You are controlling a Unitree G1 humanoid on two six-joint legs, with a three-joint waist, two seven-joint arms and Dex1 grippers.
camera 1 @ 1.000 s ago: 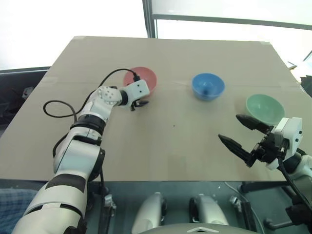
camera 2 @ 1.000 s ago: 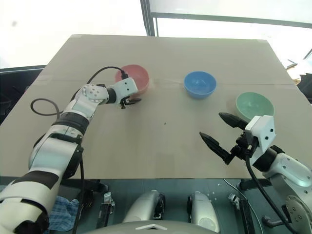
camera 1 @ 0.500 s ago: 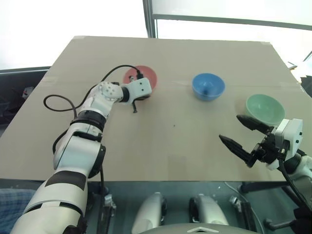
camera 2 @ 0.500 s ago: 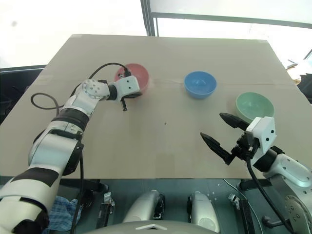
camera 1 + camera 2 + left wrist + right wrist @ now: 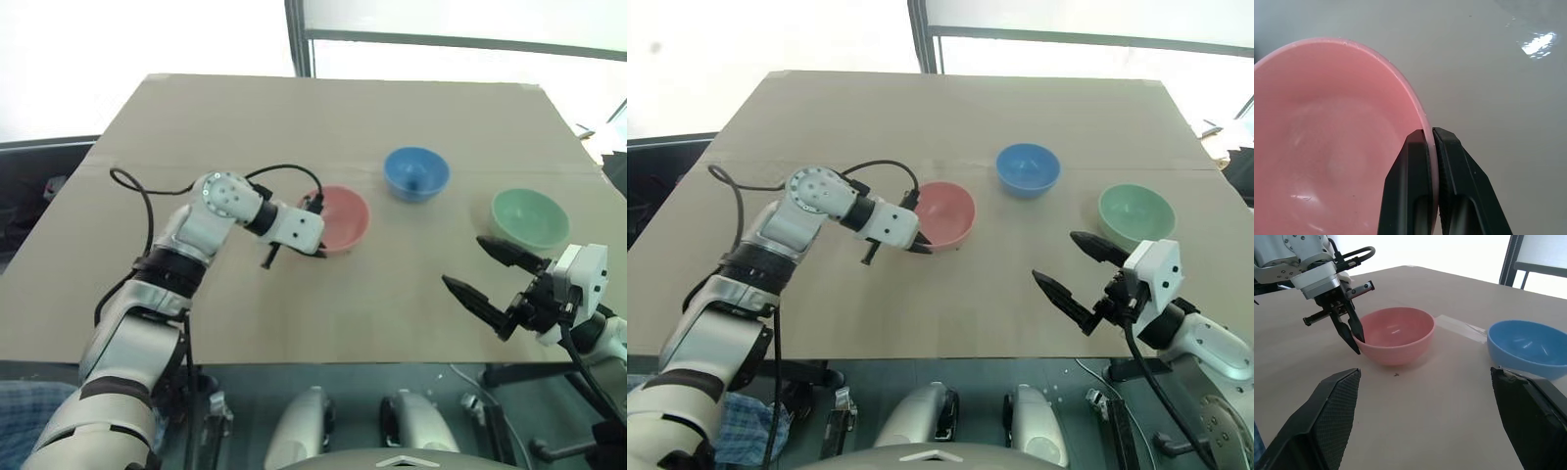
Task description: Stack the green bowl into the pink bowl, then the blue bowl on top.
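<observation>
The pink bowl [image 5: 340, 215] stands upright near the middle of the tan table. My left gripper [image 5: 316, 248] is shut on the bowl's near-left rim; the left wrist view shows both black fingers [image 5: 1418, 161] pinching the thin pink wall [image 5: 1327, 147]. The blue bowl [image 5: 416, 172] sits farther back and to the right. At the right is the green bowl [image 5: 529, 217]. My right gripper [image 5: 463, 261] hovers open in front of the green bowl, near the table's front edge, holding nothing.
The tabletop [image 5: 294, 117] is a tan sheet with a tape seam [image 5: 490, 168] running across it behind the bowls. A black cable [image 5: 137, 191] loops off my left arm. The table's front edge [image 5: 343, 360] runs just under my right gripper.
My left gripper closed on the pink bowl's rim, then pulled the bowl right and nearer, from the back left to the table's middle. The right arm held still.
</observation>
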